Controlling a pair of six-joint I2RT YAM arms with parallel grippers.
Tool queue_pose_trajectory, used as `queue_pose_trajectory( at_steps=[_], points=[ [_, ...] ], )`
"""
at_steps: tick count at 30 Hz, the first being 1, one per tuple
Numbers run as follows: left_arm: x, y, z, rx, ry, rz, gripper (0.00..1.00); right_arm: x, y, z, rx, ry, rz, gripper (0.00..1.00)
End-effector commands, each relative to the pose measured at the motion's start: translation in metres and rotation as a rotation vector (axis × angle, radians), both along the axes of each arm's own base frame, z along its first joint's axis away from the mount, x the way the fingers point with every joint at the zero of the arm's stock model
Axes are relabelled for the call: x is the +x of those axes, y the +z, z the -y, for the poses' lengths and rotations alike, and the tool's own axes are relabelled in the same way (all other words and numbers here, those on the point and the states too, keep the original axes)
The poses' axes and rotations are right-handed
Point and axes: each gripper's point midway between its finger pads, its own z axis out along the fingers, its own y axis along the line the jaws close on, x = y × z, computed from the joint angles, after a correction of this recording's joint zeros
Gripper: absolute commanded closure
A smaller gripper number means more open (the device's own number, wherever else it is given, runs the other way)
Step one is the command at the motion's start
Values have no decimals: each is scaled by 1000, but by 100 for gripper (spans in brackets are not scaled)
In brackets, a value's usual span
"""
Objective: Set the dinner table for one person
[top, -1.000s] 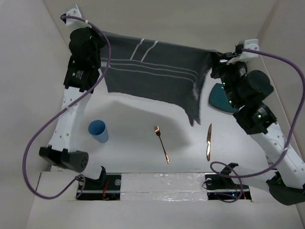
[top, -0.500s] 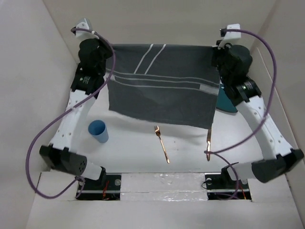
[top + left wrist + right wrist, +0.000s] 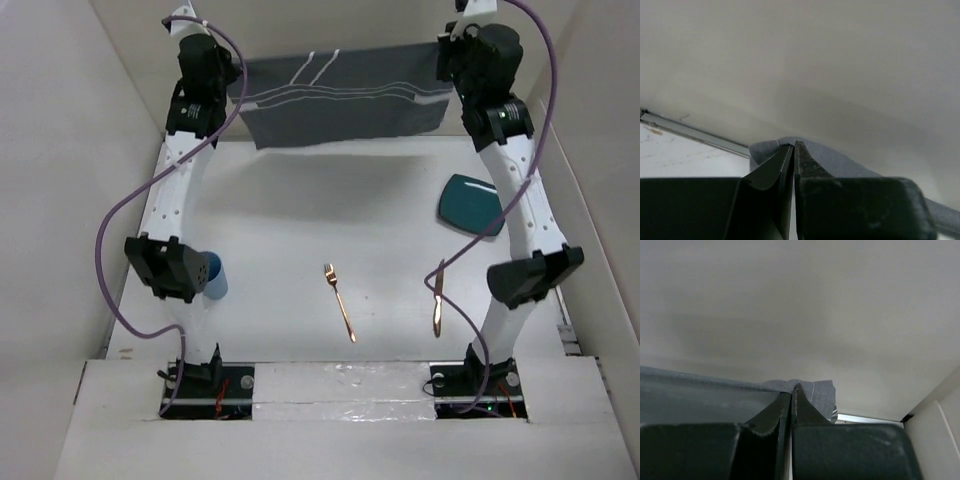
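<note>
Both arms have carried the mat (image 3: pixel 340 95) up and back toward the far wall. The left pincer (image 3: pixel 793 145) and right pincer (image 3: pixel 791 387) each clamp a top corner. The mat hangs between them, soft and light. The table (image 3: pixel 330 210) lies below them, rigid and not for gripping.

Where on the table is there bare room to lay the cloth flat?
The widest bare patch of the table lies between the hanging placemat, the plate and the fork. The near strip is crowded: cup, fork, knife.
</note>
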Motion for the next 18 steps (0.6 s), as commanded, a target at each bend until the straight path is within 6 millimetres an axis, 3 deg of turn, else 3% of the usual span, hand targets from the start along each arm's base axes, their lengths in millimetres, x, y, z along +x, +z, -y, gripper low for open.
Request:
queue_pose_trajectory(
  at_steps=[1,2,3,4,5,6,7,8,10,11,13,15,18],
  points=[
    [-45,46,-23,-38,46,123,100,-24,6,28,-5,-22,74,100],
    [-40,2,-22,-39,47,61,100,-41,8,25,2,13,90,100],
    [-43,-14,-22,-44,50,40,100,-42,-4,22,14,29,90,100],
    [-56,-11,-24,-67,50,63,100,-35,-70,18,-4,38,-31,100],
    [-56,-57,-23,-70,52,3,100,-39,-91,18,-5,45,-58,100],
    [-71,-83,-24,-100,57,-25,100,-49,-118,20,23,41,-65,100],
    [-71,-83,-23,-123,58,-21,100,-49,-118,20,24,41,-66,100],
    [-76,-130,-21,-138,51,-84,100,-55,-179,20,21,42,-173,100],
    [-88,-165,-21,-174,59,-132,100,-61,-214,20,62,35,-212,100],
    [-97,-206,-19,-208,64,-191,100,-69,-256,23,66,15,-292,100],
    [-106,-242,-19,-231,73,-248,100,-72,-291,24,89,-2,-351,100],
    [-120,-293,-19,-254,93,-350,100,-78,-325,27,107,-32,-422,100],
    [-134,-333,-20,-262,114,-448,100,-87,-338,20,88,-28,-491,98]
  ],
)
